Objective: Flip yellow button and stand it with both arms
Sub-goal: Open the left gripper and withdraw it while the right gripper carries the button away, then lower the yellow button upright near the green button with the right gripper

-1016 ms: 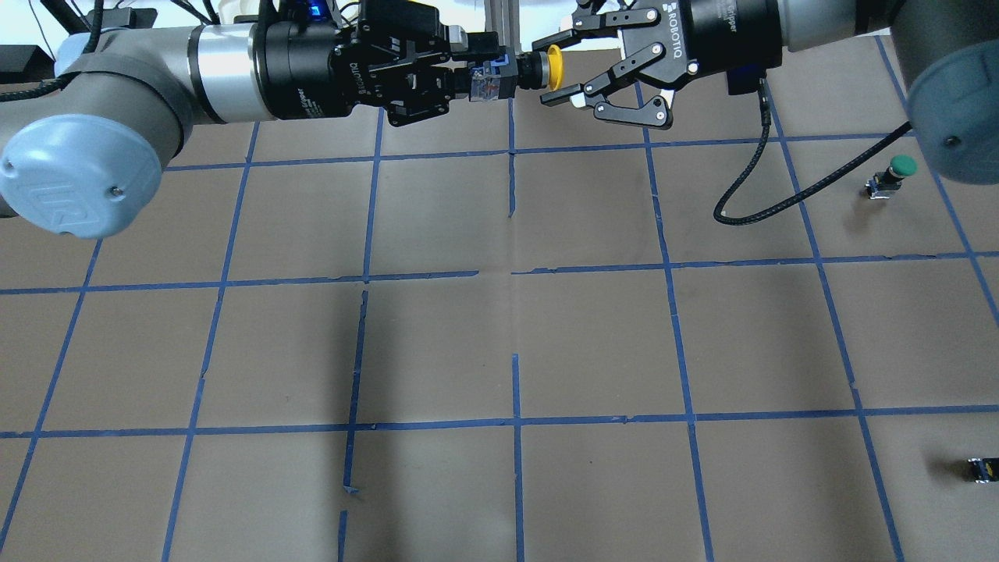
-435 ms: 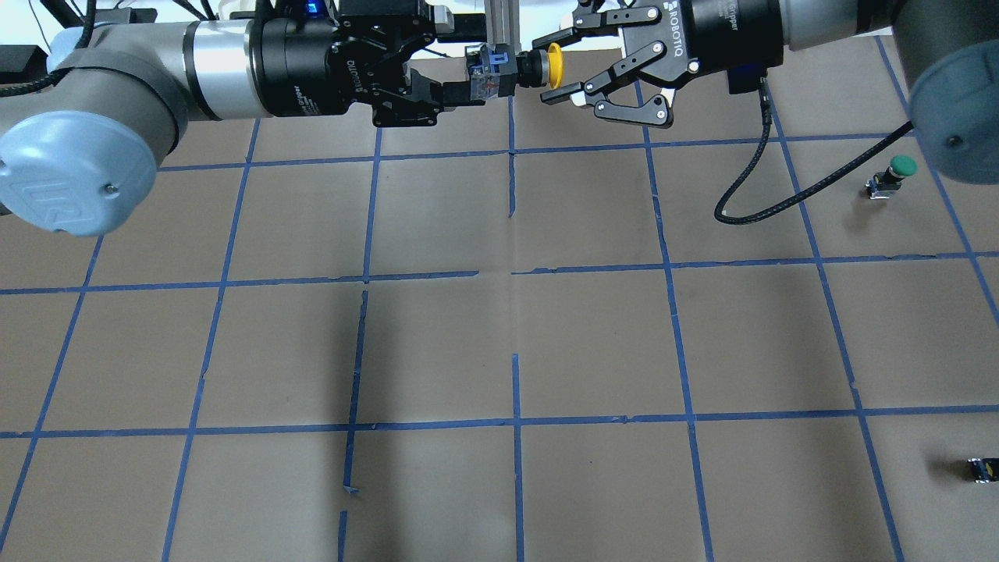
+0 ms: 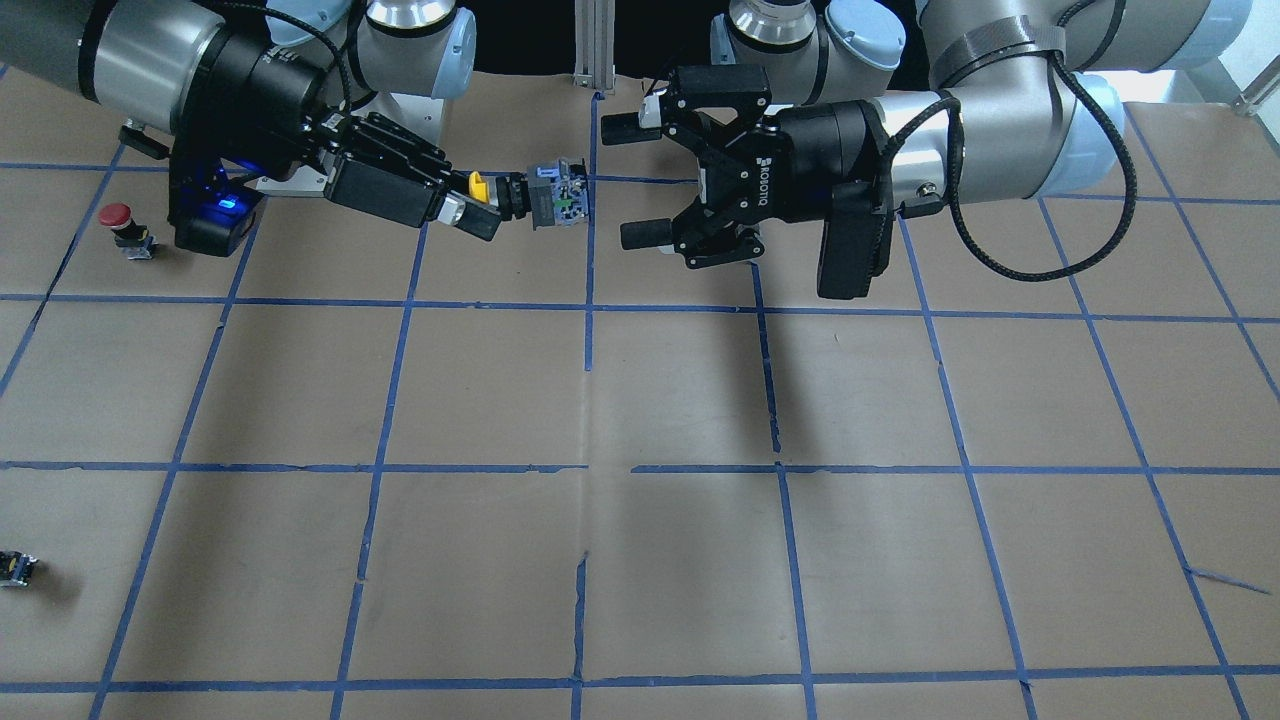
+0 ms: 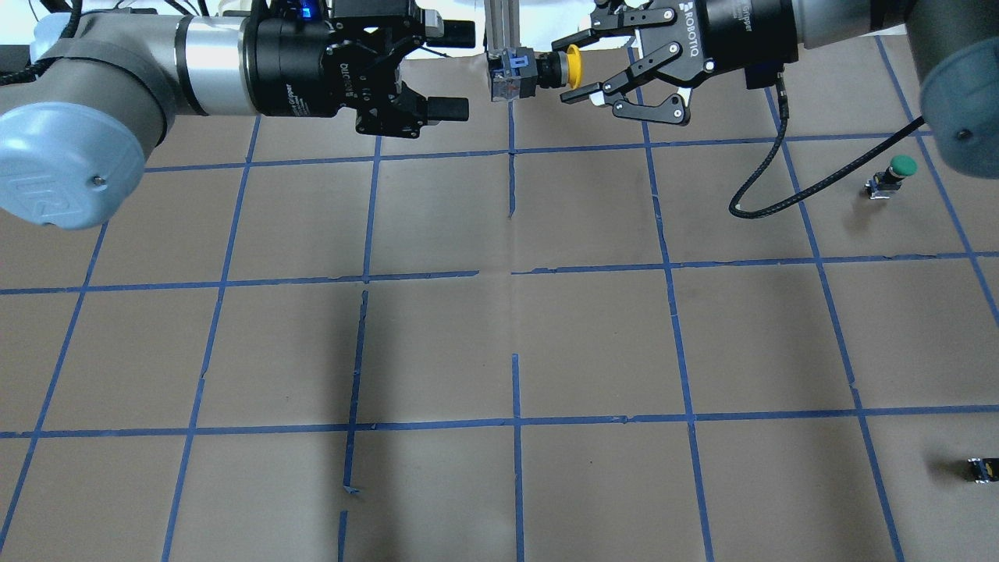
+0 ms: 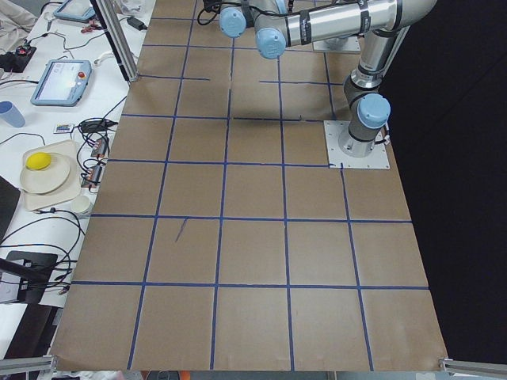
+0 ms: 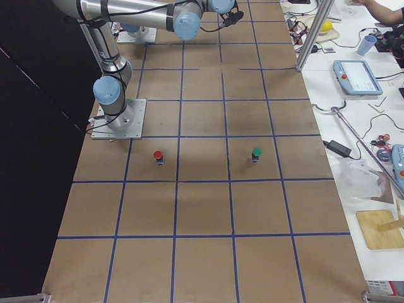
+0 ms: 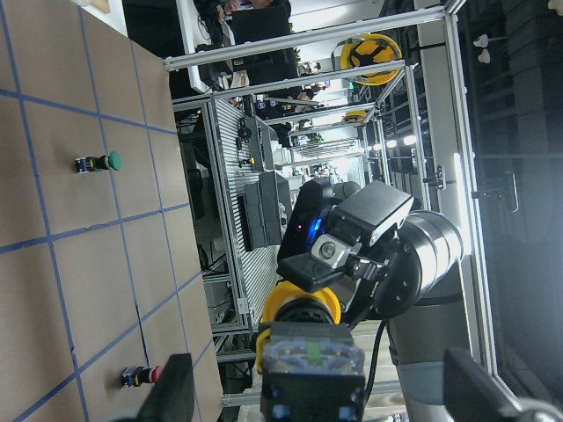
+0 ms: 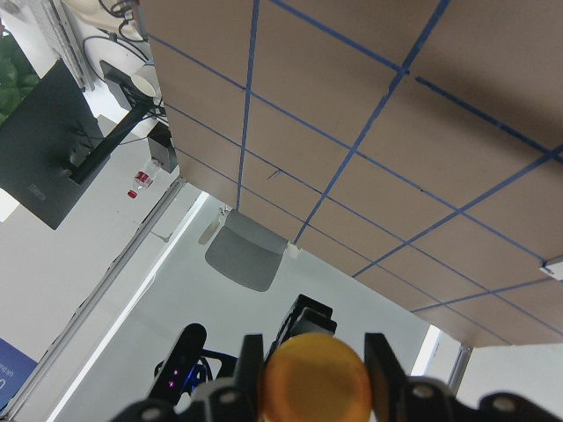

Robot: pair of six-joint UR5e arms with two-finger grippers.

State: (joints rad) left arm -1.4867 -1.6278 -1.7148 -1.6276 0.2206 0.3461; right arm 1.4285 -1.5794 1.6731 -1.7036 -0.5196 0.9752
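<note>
The yellow button (image 4: 538, 69) hung in the air above the table (image 4: 499, 343), at 12 o'clock in the overhead view, close to the far edge. It lay on its side, with the yellow cap pointing to 3 o'clock and the boxy base to 9 o'clock. The right gripper (image 4: 576, 68) had its jaws clenched on the cap, one finger on each side of it. The right wrist view confirmed this, showing the cap seated between the two fingers (image 8: 380, 365).

The left gripper (image 4: 460, 69) faced the button's base from the 9 o'clock side. Its jaws were released and spread wide, and they stood just clear of the base without touching it. In the left wrist view the base filled the lower middle, with the yellow cap behind it.

A green-capped button (image 4: 894, 176) stood on the table at about 2 o'clock, well apart from both grippers. A red-capped button stood near the edge at about 4 o'clock. In the front-facing view the red-capped button (image 3: 120, 225) stood on the table just beside the right arm's wrist.
</note>
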